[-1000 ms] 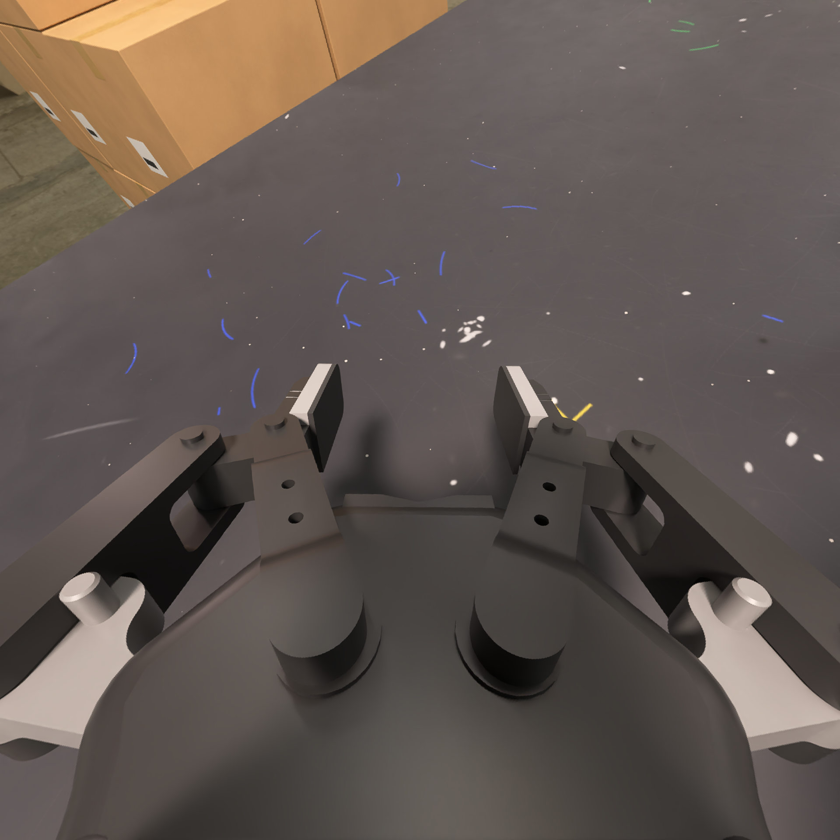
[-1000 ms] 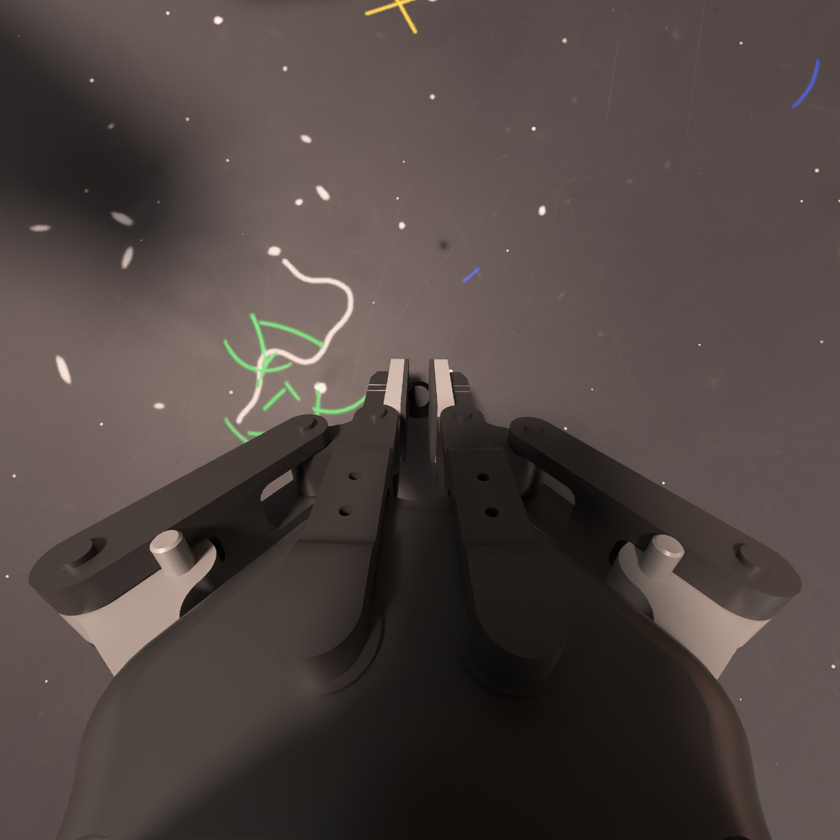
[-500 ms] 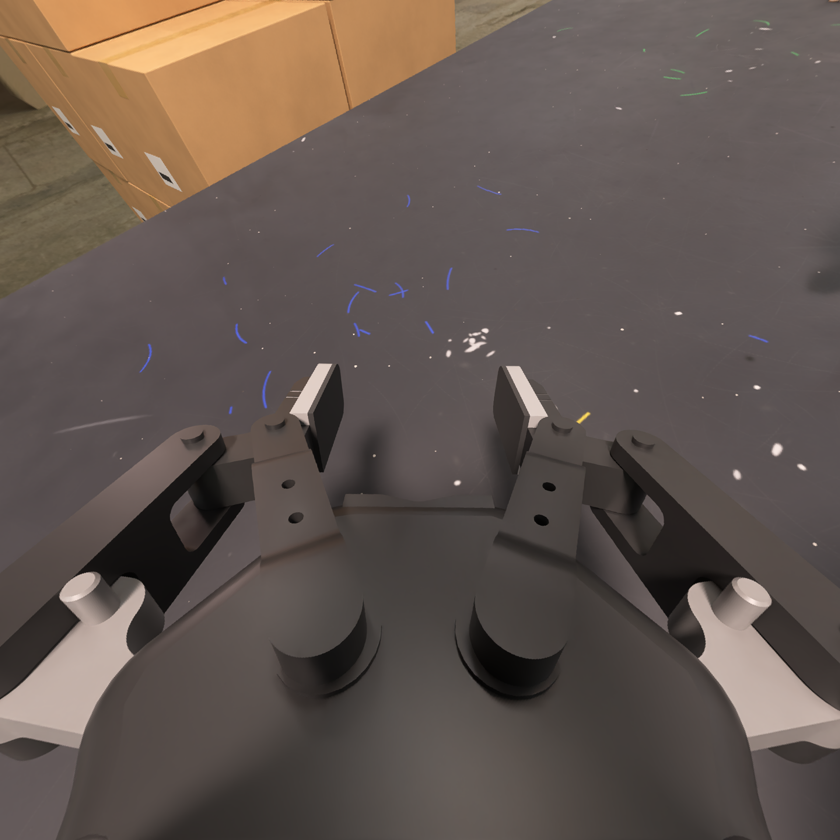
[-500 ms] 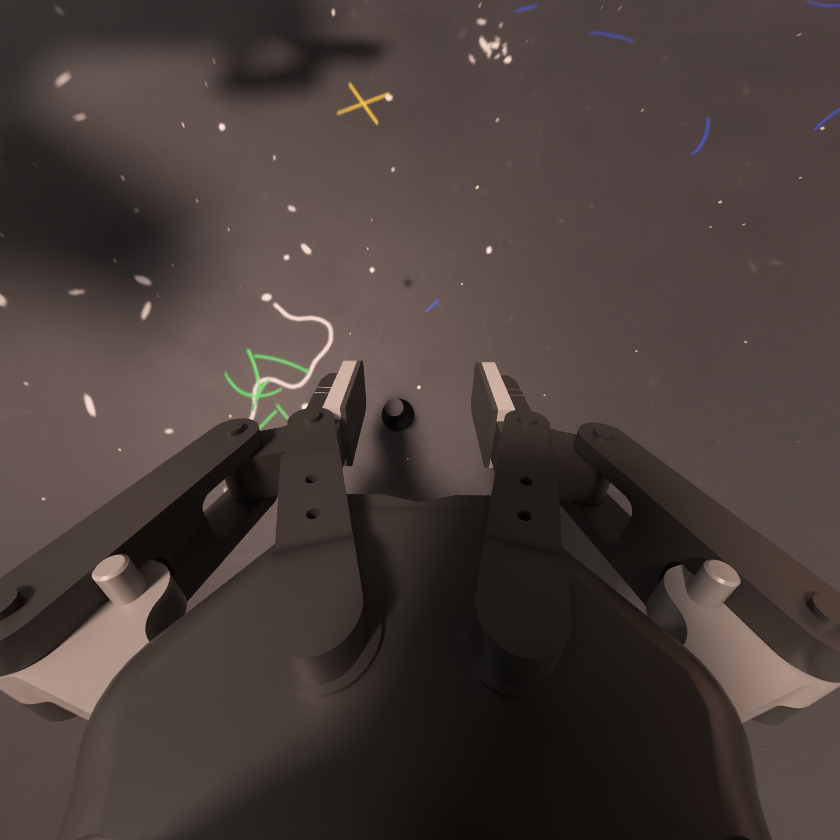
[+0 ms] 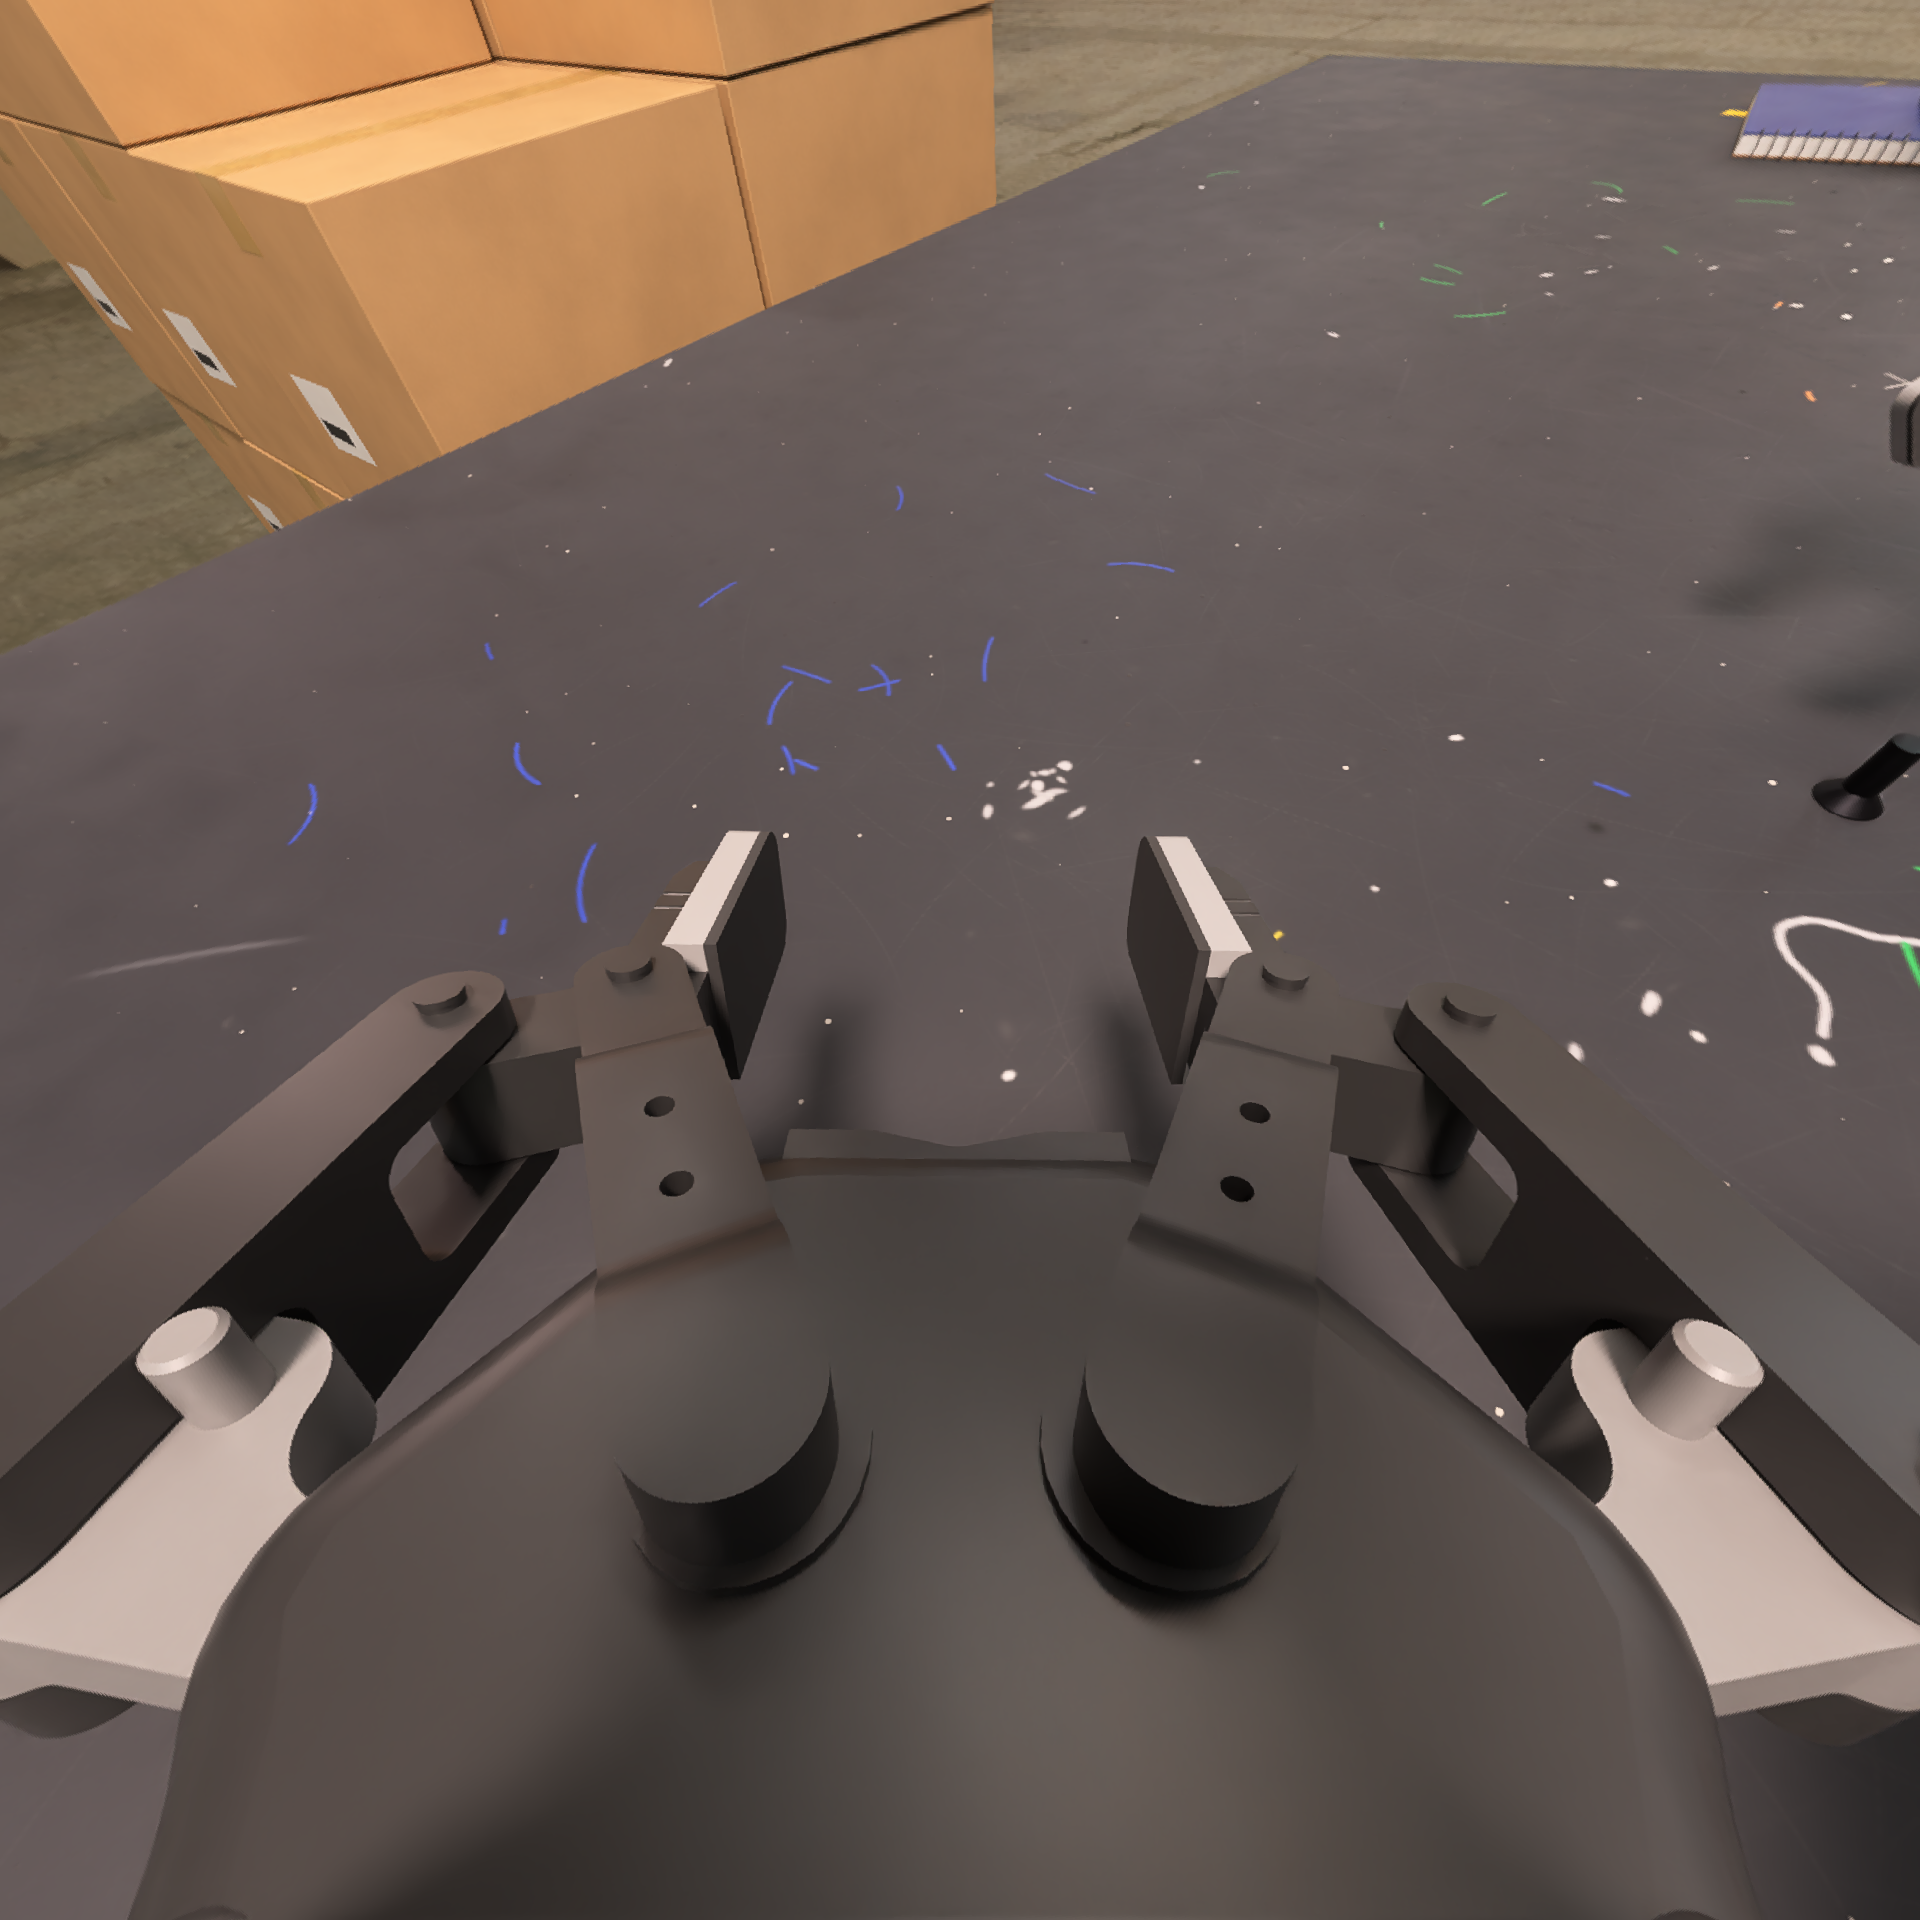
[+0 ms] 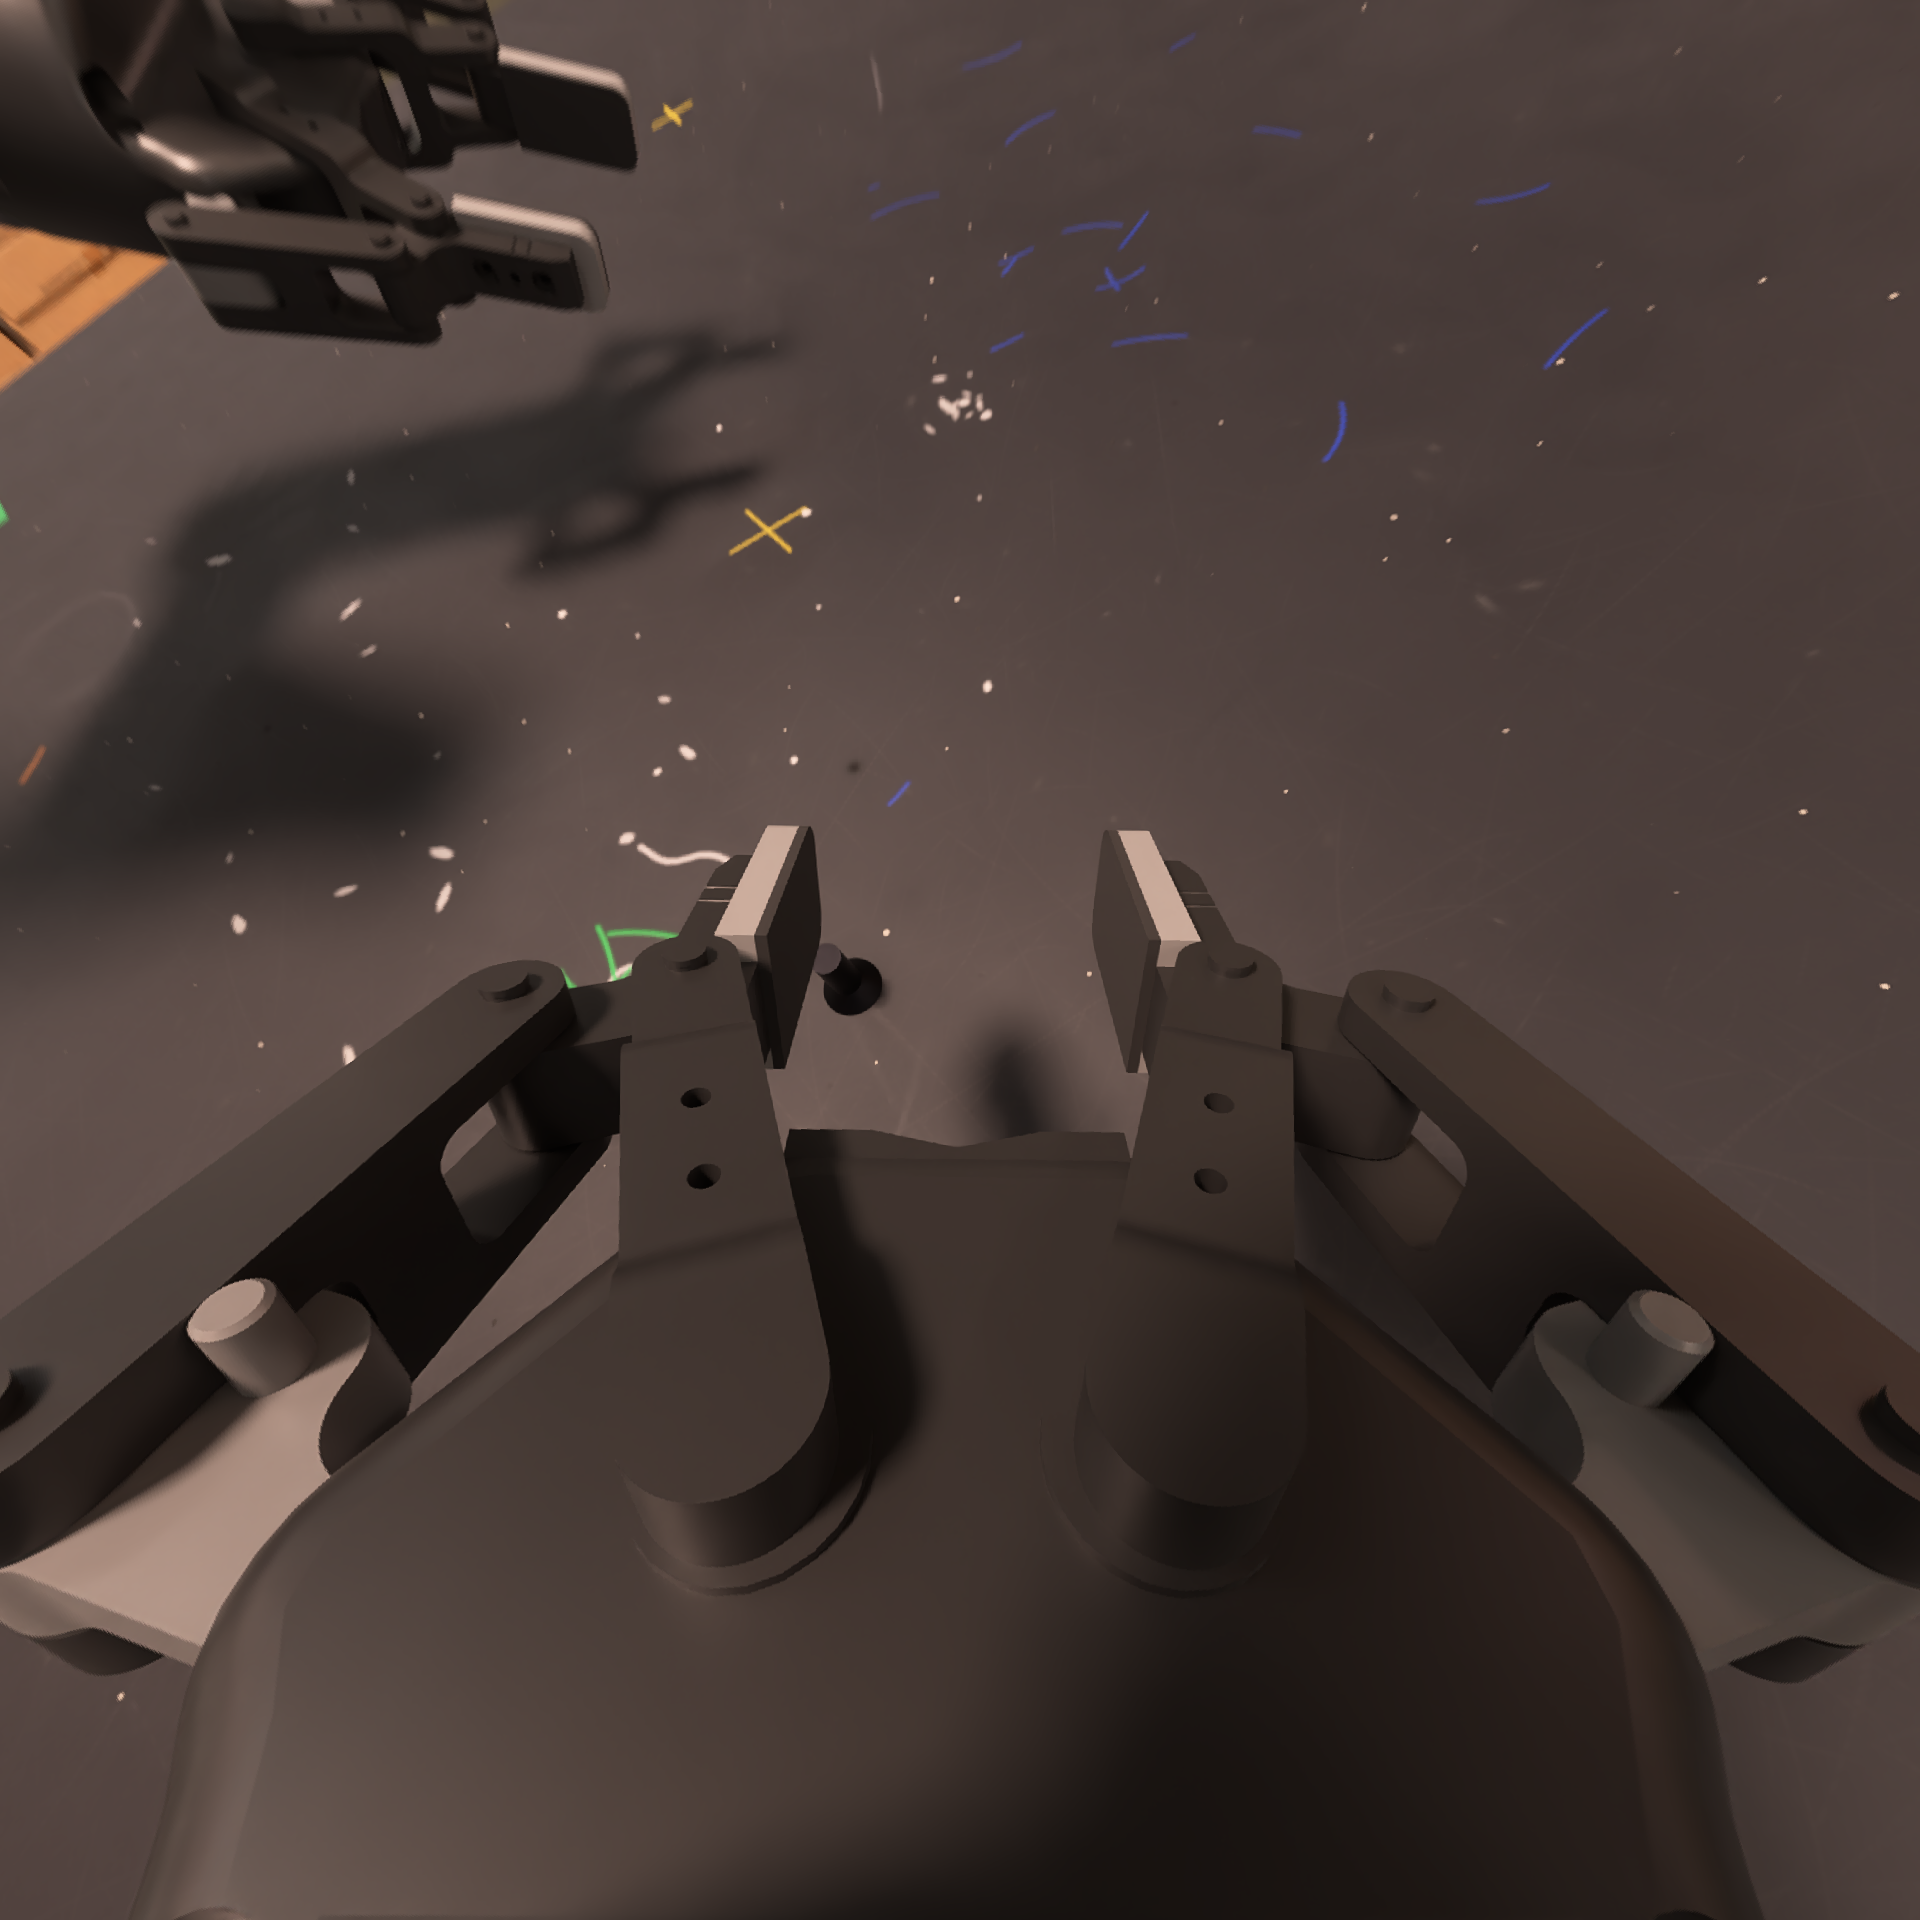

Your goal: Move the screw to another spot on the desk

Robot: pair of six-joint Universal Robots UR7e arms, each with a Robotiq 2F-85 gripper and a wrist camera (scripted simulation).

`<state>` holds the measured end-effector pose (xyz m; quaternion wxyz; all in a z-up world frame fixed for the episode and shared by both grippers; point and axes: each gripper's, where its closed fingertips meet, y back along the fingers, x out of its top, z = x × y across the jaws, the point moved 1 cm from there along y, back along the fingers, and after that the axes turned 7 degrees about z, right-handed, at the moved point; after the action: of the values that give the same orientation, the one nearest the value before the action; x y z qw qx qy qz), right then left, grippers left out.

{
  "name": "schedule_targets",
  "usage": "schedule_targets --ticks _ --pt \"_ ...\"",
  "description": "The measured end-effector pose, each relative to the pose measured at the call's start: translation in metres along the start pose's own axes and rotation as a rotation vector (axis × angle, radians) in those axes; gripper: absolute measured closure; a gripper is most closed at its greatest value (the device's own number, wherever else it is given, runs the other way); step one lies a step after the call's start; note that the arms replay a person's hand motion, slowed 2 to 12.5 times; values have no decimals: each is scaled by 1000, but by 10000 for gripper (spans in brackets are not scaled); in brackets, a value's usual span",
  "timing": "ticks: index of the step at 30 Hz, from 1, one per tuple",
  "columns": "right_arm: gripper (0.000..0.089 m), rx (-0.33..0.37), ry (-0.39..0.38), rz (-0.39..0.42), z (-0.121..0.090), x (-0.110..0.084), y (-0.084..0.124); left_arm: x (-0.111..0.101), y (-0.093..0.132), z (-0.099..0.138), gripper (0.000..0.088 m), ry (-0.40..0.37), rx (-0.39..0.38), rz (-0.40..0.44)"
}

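The screw [image 6: 850,977] is small and black and stands head-down on the dark desk [image 6: 1351,675]. In the right wrist view it is just inside my left finger, below the fingertips. My right gripper [image 6: 954,883] is open, empty and raised above it. The screw also shows at the right edge of the left wrist view [image 5: 1865,784]. My left gripper [image 5: 956,888] is open and empty over the desk, far left of the screw. It also shows at the top left of the right wrist view [image 6: 582,177].
Stacked cardboard boxes [image 5: 499,208] stand beyond the desk's left edge. A blue flat object [image 5: 1839,125] lies at the far right corner. The desk [image 5: 1247,416] bears blue, green, white and yellow marks. A bit of the right gripper [image 5: 1903,421] shows at the right edge.
My right gripper opened, let go of the screw and rose away from it. The screw now stands on the desk. My left gripper pulled back and up.
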<state>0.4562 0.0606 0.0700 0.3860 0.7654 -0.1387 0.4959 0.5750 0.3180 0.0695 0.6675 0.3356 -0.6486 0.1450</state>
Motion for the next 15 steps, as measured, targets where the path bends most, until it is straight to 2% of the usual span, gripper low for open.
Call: schedule_targets --ticks 8,15 --pt "387 33 -47 100 2 17 8 0 0 0 287 -24 19 3" --pt "391 -27 -51 77 16 11 9 2 1 -3 288 -16 34 15"
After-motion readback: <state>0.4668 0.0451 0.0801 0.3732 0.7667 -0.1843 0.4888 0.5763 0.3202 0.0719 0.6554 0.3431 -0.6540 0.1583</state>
